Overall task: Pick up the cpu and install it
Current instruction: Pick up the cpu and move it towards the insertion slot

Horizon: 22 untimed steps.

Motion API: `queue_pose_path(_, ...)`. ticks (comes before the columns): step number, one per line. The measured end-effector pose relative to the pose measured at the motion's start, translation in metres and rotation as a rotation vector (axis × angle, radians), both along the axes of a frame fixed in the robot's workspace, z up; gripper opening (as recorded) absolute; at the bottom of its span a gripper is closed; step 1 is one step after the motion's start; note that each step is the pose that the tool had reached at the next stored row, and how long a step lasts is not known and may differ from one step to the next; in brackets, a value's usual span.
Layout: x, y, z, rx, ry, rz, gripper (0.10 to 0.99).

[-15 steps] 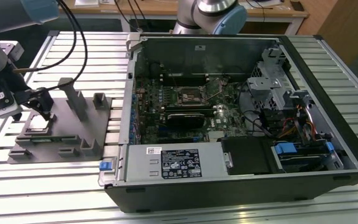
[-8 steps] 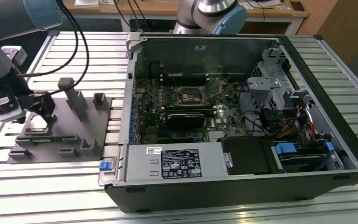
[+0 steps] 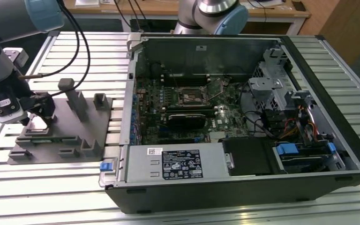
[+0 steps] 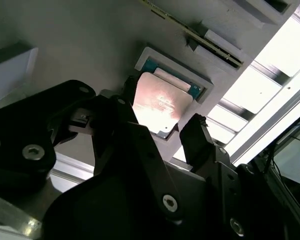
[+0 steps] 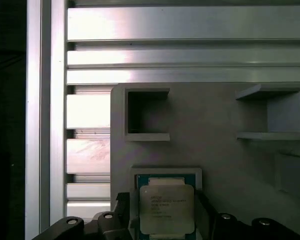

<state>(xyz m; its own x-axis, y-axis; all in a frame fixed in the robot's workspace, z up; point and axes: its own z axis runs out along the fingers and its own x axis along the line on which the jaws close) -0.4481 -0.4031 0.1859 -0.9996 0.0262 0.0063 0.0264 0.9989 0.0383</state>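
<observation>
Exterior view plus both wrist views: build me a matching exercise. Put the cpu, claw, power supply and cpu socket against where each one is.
Things
1. cpu
2. claw
3. power supply
4. cpu socket

Places
a. on the motherboard, mid-way inside the computer case
b. lying in a recess of the grey fixture
c. inside the case, on the side nearest the exterior camera, white label on top
d. over the grey fixture, right at the cpu

Pairs: 1-b, 2-d, 3-c, 4-a
</observation>
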Motion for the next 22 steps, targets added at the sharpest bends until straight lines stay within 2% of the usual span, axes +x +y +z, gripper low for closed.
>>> queue_pose_path(4,0.001,-0.0001,0.0006,-0.001,-0.0005,0.0,0.62)
queue_pose_path(12,0.001,-0.0001,-0.0012,-0.017,-0.0006,0.0,0.62)
queue_pose_path(17,0.0014,0.0,-0.0024,-0.017,-0.0008,0.0,0.62)
queue_pose_path(19,0.0016,0.0,-0.0024,-0.017,-0.0006,0.0,0.604)
queue_pose_path(20,0.0016,-0.0001,-0.0024,-0.017,-0.0005,0.0,0.541)
queue_pose_path(22,0.0017,0.0,-0.0024,-0.017,-0.0005,0.0,0.541)
